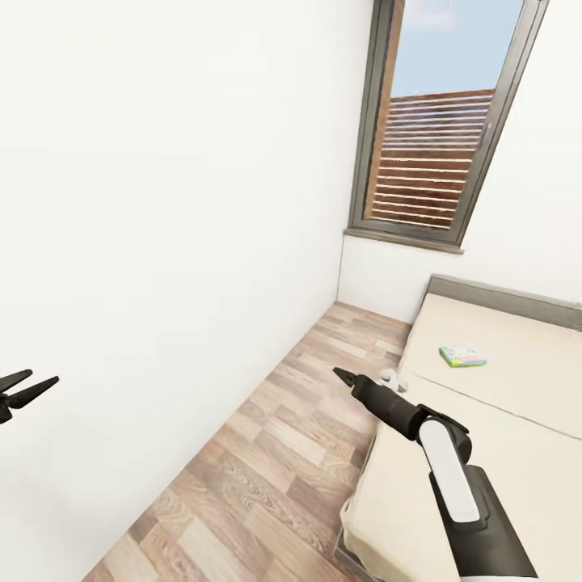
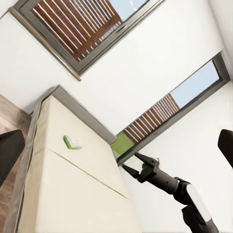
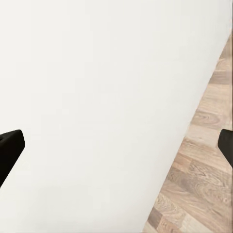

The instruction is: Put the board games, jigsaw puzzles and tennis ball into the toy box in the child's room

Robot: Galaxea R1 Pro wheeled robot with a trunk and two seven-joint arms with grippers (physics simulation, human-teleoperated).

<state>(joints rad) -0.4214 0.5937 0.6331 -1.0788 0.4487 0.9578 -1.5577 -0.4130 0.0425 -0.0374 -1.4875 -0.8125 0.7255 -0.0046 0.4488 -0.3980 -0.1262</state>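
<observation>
Tools both spread and holding nothing, left tool [image 1: 24, 386], right tool [image 2: 135, 162], board game [image 1: 462, 356] on bed [image 1: 517, 388]

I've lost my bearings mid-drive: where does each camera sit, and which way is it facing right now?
Head view: high on the robot, looking down along the wall at the wood floor, window and bed with one board game; left gripper and right gripper show.
Left wrist view: on the left arm, facing across to the bed; its own fingertips and the right gripper show.
Right wrist view: on the right arm, facing the white wall and floor; its fingertips show.
Shared: head and left wrist views both show the board game.
</observation>
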